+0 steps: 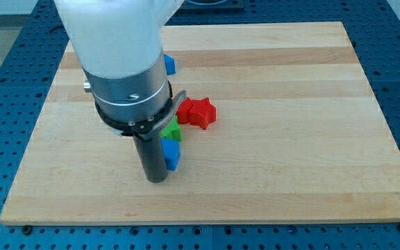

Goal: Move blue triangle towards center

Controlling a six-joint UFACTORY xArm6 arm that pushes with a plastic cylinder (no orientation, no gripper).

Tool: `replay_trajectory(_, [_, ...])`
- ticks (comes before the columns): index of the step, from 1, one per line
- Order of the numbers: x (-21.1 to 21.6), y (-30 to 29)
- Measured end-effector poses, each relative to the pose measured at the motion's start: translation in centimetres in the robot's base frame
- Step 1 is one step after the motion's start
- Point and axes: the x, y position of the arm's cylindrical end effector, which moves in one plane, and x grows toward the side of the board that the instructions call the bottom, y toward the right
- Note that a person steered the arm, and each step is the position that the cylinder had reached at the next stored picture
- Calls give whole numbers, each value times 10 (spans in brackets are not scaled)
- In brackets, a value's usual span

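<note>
Surface (290, 153) carries several blocks, all in its left-center part. Star block (198, 112) sits furthest toward the view's right. Partly hidden block (171, 130) is just left of and below the star. Triangle (171, 152) lies directly below that, touching the tip's (157, 180) right side. Fourth block (169, 64) is toward the view's top, half behind the arm.

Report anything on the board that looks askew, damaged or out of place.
Nothing stands out. The wooden board is intact. My tip sits just left of a blue block, with a green block, a red star and another blue block nearby.
</note>
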Motion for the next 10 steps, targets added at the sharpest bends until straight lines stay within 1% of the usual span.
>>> replay_trajectory(3, [-3,0])
replay_trajectory(4, [1,18])
replay_trajectory(5, [-6,78])
replay_trajectory(6, [-38,133])
replay_trajectory(7, [-89,162])
replay_trajectory(8, [-146,153])
replay_trajectory(9, [-169,103])
replay_trajectory(10, [-169,31])
